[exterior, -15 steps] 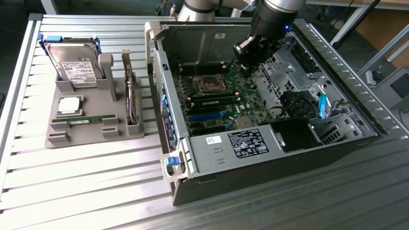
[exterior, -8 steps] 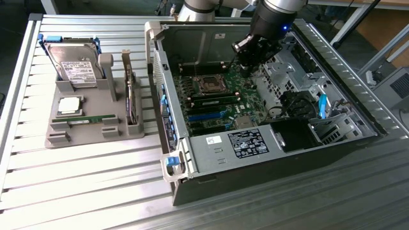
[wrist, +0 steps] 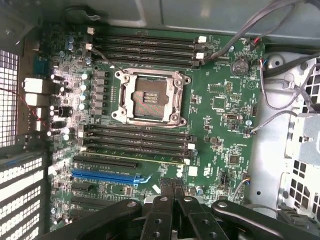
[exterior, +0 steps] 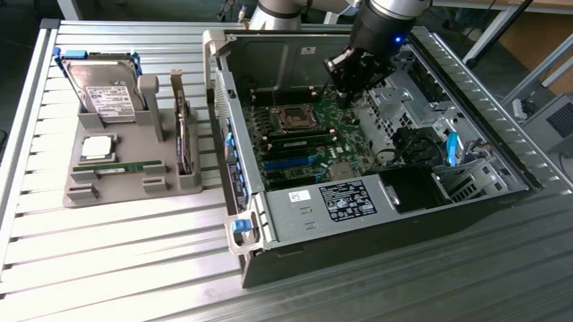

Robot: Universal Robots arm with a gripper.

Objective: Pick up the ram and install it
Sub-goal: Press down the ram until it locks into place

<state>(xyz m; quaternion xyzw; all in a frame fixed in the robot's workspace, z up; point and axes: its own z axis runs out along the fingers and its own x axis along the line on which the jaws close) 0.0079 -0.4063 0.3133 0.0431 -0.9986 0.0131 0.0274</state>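
Hovering pressed together and empty, gripper (exterior: 345, 100) hangs just over the ram (exterior: 300, 142) standing in a board slot near the socket (exterior: 291, 119); seating seems in hand, calling for straight, even downward pressure.

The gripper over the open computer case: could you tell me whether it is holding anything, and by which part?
Nothing is held: the gripper is shut and empty above the motherboard.
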